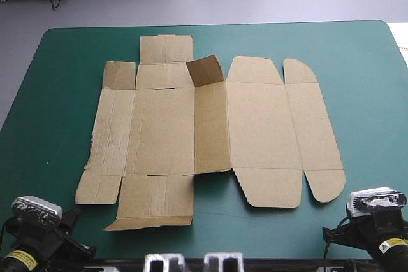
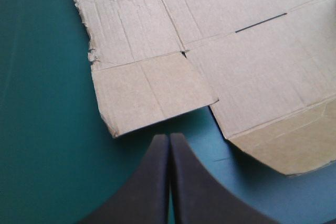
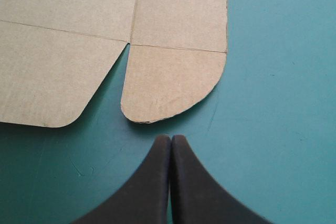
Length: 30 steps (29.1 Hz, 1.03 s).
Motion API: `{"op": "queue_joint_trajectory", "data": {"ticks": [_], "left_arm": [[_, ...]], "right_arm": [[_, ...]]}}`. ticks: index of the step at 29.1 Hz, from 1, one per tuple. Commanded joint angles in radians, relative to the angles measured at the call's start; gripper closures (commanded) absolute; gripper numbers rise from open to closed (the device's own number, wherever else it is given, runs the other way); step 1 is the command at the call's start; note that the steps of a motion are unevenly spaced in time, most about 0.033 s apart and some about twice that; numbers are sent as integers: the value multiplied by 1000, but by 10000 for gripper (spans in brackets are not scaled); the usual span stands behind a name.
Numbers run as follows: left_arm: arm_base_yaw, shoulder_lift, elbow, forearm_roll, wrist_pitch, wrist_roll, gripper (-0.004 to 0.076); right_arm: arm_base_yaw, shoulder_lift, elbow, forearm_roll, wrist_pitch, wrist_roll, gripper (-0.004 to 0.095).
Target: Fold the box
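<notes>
While the brown box point(image 1: 210, 125) lies spread as a cut sheet on the teal-green table point(image 1: 363, 62), both arms sit at its near side, clear of the board. The left gripper point(image 2: 169, 141) has its black fingers pressed together in one pointed arch, holding nothing; just ahead of its tip lies a square corner flap point(image 2: 152, 95) with a ragged edge, near but not touching. The right gripper point(image 3: 171, 140) is likewise pinched closed on nothing, a rounded flap point(image 3: 170, 85) just ahead of its tip, bare cover between them. Far ahead of both grippers, near the sheet's middle, one small flap point(image 1: 205, 70) stands tilted up; the rest lies flat or nearly so.
</notes>
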Motion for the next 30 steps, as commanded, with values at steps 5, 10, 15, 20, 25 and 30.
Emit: {"op": "queue_joint_trajectory", "data": {"ticks": [5, 10, 15, 20, 25, 30], "left_arm": [[-8, 169, -242, 44, -171, 14, 734], [-8, 414, -425, 88, -234, 61, 734], [-8, 672, -584, 278, -281, -58, 734], [3, 872, -705, 433, -253, -209, 734], [175, 1038, -816, 391, -184, -186, 727], [487, 1177, -867, 50, -69, 19, 711]], "right_arm": [[3, 14, -21, 10, -59, -11, 932], [3, 14, -21, 10, -59, -11, 932], [3, 14, -21, 10, -59, -11, 932], [3, 14, -21, 9, -59, -11, 932], [3, 14, -21, 6, -59, -11, 932], [3, 14, -21, 6, -59, -11, 932]]}}
